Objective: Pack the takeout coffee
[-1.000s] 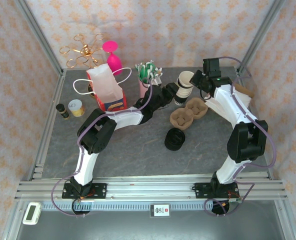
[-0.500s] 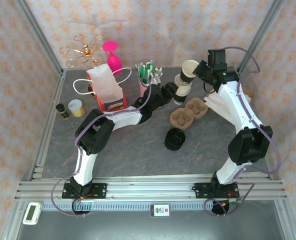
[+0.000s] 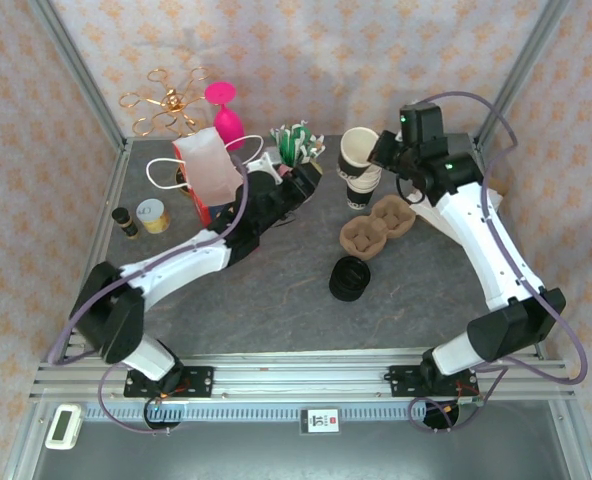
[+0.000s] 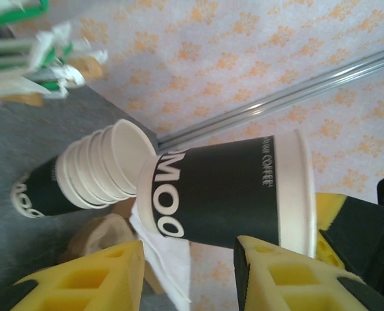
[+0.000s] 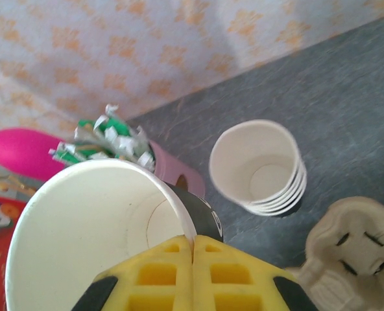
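The takeout coffee cup (image 3: 358, 152), a single dark paper cup with a cream rim, hangs lidless and empty above the stack of cups (image 3: 361, 190). My right gripper (image 3: 376, 151) is shut on its rim; in the right wrist view the yellow fingertips (image 5: 193, 241) pinch the rim of the cup (image 5: 95, 220). My left gripper (image 3: 308, 177) sits left of the stack, open. In the left wrist view the fingers (image 4: 189, 259) stand apart with nothing between them, the cup (image 4: 218, 194) and the stack (image 4: 91, 172) lying beyond.
A pulp cup carrier (image 3: 376, 226) lies right of centre, with black lids (image 3: 349, 278) in front of it. A paper bag (image 3: 211, 175) stands open at the back left. A pink holder of stirrers (image 3: 294, 150) is behind my left gripper. A small bottle (image 3: 126, 222) and a yellow can (image 3: 153, 215) sit far left.
My right gripper has lifted the single cup off the stack and carried it a little left. My left arm has drawn back leftward, away from the stack.
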Controlling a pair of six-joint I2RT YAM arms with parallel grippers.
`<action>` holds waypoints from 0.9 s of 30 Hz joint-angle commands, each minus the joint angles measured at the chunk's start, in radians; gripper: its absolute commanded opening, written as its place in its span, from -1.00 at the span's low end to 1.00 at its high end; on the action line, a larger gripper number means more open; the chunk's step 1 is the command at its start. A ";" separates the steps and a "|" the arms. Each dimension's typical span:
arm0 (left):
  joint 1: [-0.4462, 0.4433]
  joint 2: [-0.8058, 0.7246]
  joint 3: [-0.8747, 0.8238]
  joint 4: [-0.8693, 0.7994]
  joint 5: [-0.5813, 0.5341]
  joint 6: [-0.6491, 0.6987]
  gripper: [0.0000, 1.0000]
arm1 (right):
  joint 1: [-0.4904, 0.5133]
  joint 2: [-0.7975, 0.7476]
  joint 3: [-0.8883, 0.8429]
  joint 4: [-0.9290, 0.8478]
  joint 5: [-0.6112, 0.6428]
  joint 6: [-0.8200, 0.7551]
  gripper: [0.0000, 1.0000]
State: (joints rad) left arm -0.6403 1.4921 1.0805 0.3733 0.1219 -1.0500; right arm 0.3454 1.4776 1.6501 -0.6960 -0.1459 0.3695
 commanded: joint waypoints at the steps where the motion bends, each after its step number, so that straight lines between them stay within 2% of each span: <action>1: 0.004 -0.113 -0.045 -0.168 -0.091 0.133 -0.20 | 0.032 -0.024 -0.069 -0.004 0.021 -0.012 -1.00; 4: 0.004 -0.172 -0.056 -0.255 -0.111 0.176 -0.20 | 0.053 -0.003 -0.142 0.045 -0.001 -0.015 -1.00; 9: -0.001 -0.218 -0.074 -0.306 -0.120 0.206 -0.20 | 0.063 0.051 -0.228 0.148 -0.021 -0.025 -1.00; 16: -0.032 -0.187 -0.039 -0.352 -0.129 0.247 -0.20 | 0.066 0.144 -0.273 0.267 -0.014 -0.036 -1.00; 27: -0.058 -0.156 -0.010 -0.413 -0.164 0.290 -0.19 | 0.066 0.284 -0.278 0.346 0.033 -0.025 -1.00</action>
State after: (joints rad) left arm -0.6876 1.3327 1.0344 0.0017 -0.0097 -0.7979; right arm 0.4053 1.7565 1.3781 -0.3977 -0.1520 0.3466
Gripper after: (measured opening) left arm 0.402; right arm 0.043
